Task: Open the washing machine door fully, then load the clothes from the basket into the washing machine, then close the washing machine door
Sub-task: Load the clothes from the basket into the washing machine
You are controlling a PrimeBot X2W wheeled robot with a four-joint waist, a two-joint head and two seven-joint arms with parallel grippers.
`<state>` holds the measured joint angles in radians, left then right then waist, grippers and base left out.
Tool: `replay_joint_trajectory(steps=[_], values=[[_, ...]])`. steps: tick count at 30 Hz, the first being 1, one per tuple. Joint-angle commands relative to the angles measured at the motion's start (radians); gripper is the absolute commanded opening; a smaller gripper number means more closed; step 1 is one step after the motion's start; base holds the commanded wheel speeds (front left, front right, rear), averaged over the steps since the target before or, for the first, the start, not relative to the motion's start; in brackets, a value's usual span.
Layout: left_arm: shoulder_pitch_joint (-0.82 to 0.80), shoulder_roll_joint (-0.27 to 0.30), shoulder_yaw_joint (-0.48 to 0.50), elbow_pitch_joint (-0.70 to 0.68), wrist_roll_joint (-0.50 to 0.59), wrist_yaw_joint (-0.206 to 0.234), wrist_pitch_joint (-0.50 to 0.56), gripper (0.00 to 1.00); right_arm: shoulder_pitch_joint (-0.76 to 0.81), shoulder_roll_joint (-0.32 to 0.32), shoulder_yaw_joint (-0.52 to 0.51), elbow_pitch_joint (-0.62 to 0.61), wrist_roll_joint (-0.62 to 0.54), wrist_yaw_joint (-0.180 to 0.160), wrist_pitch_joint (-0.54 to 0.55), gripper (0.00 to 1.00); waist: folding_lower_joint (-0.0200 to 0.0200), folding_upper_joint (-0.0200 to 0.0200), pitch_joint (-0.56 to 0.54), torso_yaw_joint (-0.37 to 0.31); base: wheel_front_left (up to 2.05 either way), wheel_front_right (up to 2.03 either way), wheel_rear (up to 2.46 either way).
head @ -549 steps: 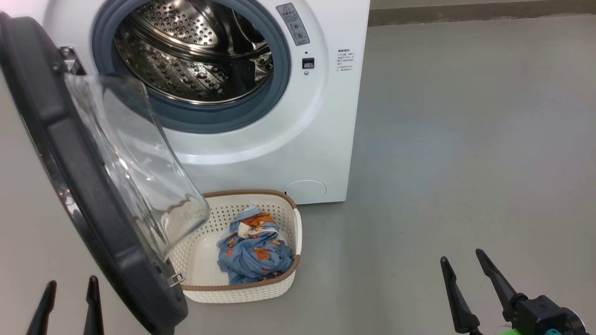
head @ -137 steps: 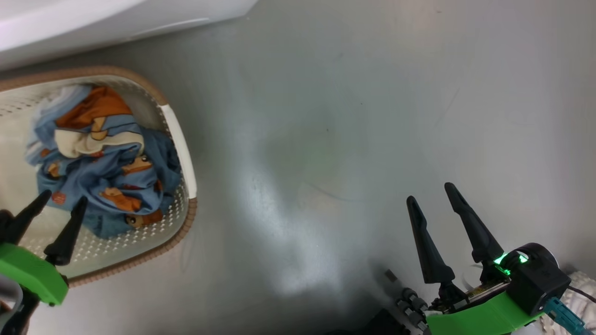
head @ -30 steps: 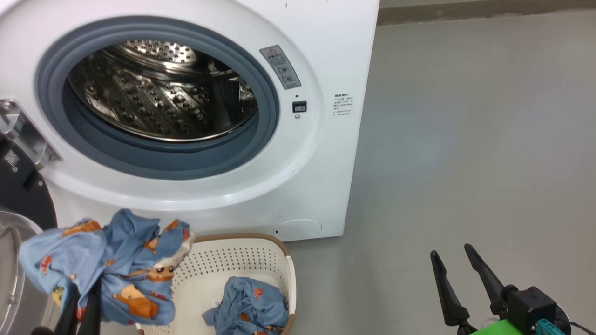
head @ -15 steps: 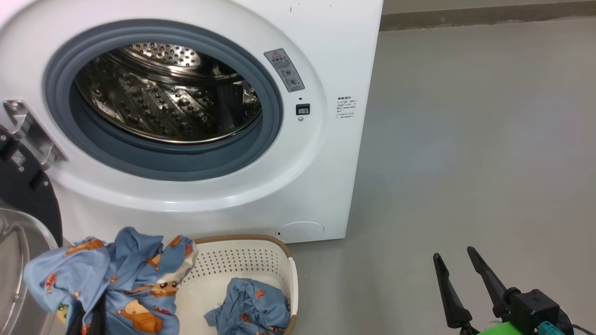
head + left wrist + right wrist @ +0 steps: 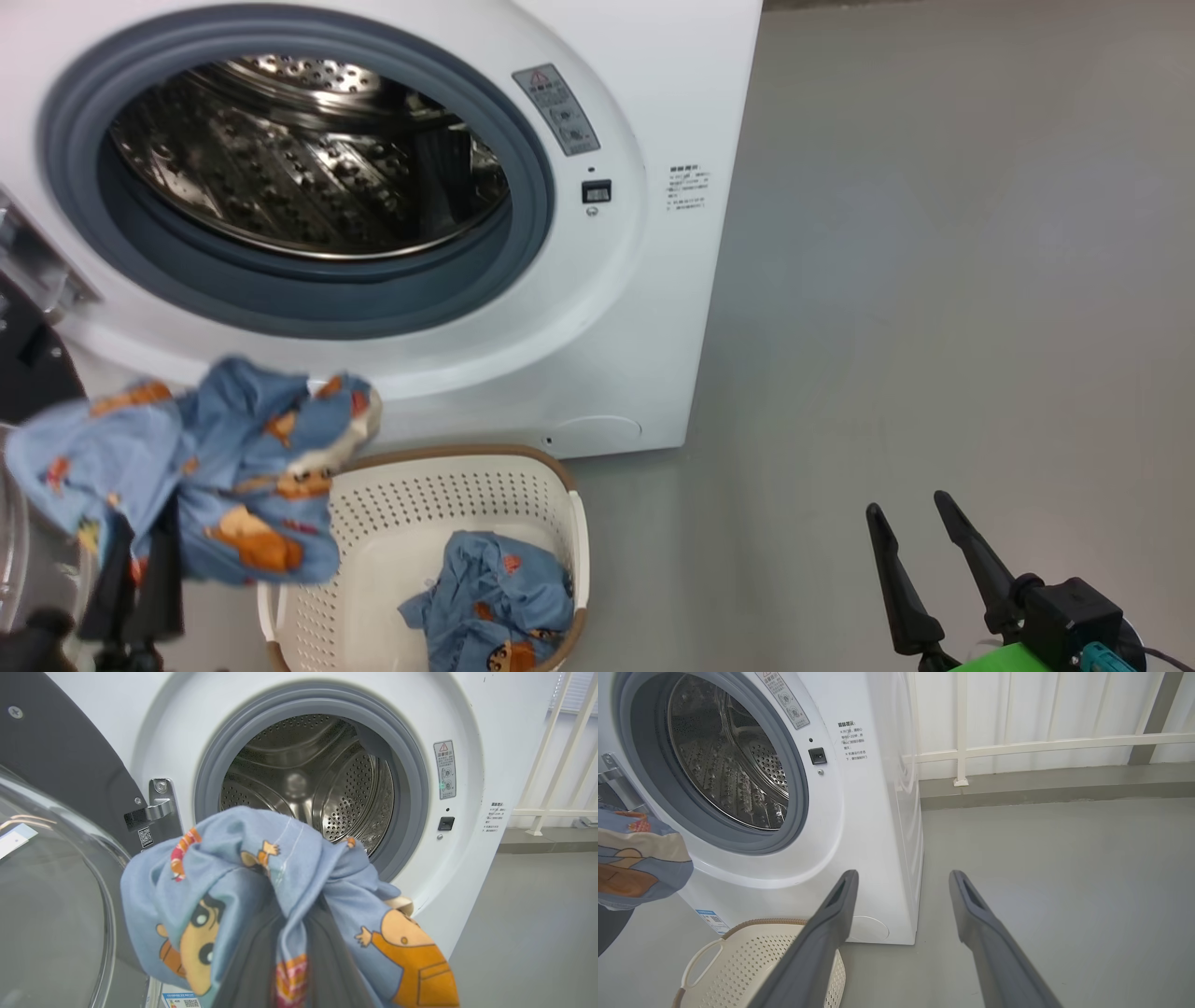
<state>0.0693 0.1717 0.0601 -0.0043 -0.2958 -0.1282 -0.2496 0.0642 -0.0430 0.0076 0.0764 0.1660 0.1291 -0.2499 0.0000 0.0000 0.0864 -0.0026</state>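
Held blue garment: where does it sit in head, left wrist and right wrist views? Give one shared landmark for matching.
Head view: held blue garment at lower left, pinched in the left gripper, just left of the basket.
Left wrist view: bottom centre, in front of the drum opening.
Right wrist view: left edge, mid-height.
Shared landmark: the grey warning sticker right of the drum opening, also at and.

Perforated steel drum (image 5: 303,784) is gleaming inside the glossy white washing machine (image 5: 653,75) (gasket (image 5: 308,317) looking matt, rubbery); the clothes (image 5: 233,467) are draping as soft cloth, the basket (image 5: 420,504) showing matt plastic.
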Motion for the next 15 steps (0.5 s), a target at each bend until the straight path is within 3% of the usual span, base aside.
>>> replay_joint_trajectory(steps=[1, 15], values=[[-0.065, 0.032, 0.039, -0.029, -0.011, -0.003, -0.012, 0.00, -0.025, -0.007, 0.029, -0.028, 0.004, 0.002, -0.012, 1.00, 0.0000, 0.0000, 0.023, -0.011, 0.00, 0.00, 0.00], [-0.344, 0.136, 0.009, -0.009, -0.084, -0.003, -0.012, 0.00, -0.062, -0.007, 0.050, -0.081, 0.014, 0.002, -0.012, 1.00, 0.0000, 0.0000, 0.198, -0.059, 0.00, 0.00, 0.00]])
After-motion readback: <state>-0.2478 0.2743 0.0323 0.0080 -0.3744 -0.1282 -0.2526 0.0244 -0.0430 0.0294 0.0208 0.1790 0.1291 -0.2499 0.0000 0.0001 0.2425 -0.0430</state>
